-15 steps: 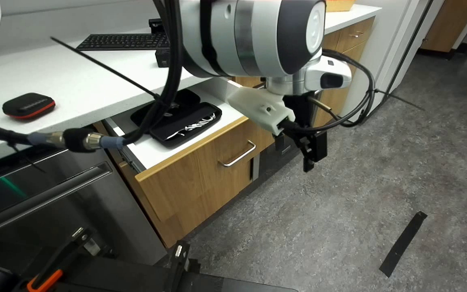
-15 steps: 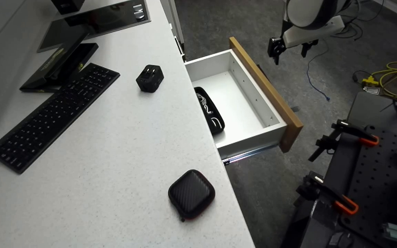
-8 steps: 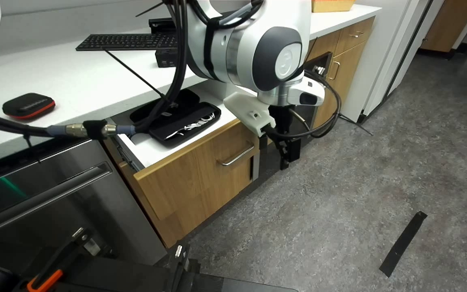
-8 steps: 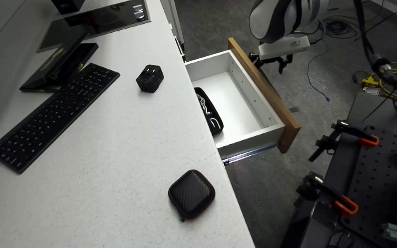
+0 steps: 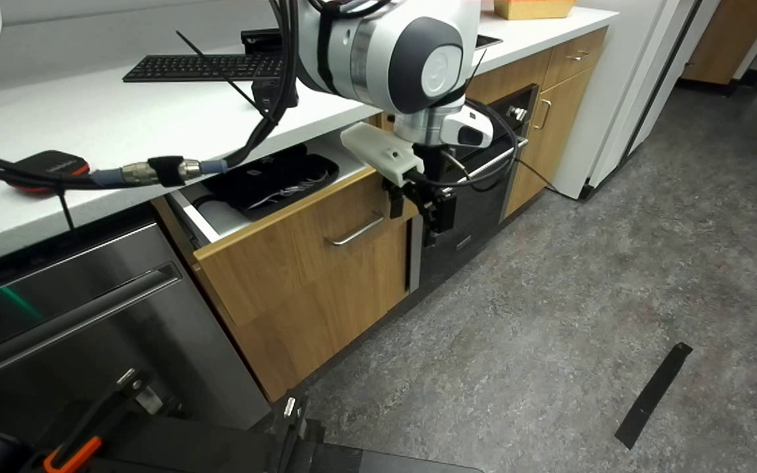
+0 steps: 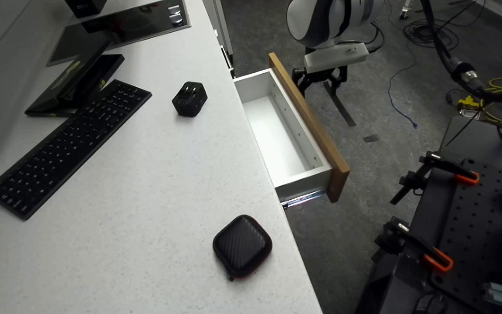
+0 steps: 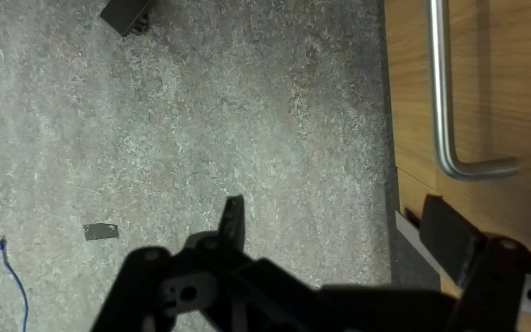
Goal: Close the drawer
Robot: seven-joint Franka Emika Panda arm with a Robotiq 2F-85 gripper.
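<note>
The drawer (image 5: 290, 259) is partly open below the counter, with a light oak front, a silver bar handle (image 5: 355, 231) and white inner walls. A black case (image 5: 296, 184) with white cables lies inside. In an exterior view the drawer front (image 6: 307, 122) stands out from the counter edge. My gripper (image 5: 413, 220) is outside the drawer at the end of its front away from the dishwasher. In the wrist view the jaws (image 7: 334, 198) are wide apart with nothing between them. One finger is close against the oak front, past the handle's end; whether they touch is hard to tell.
On the white counter (image 6: 146, 183) are a keyboard (image 6: 70, 146), a black cube adapter (image 6: 190, 99) and a small black case (image 6: 242, 246). A dishwasher (image 5: 129, 328) and a dark oven (image 5: 467, 217) flank the drawer cabinet. Clamps (image 6: 438, 257) sit on the robot's mount.
My arm and open gripper have moved toward the counter and up against the drawer front. The drawer has slid part of the way inward, and its contents have moved with it.
</note>
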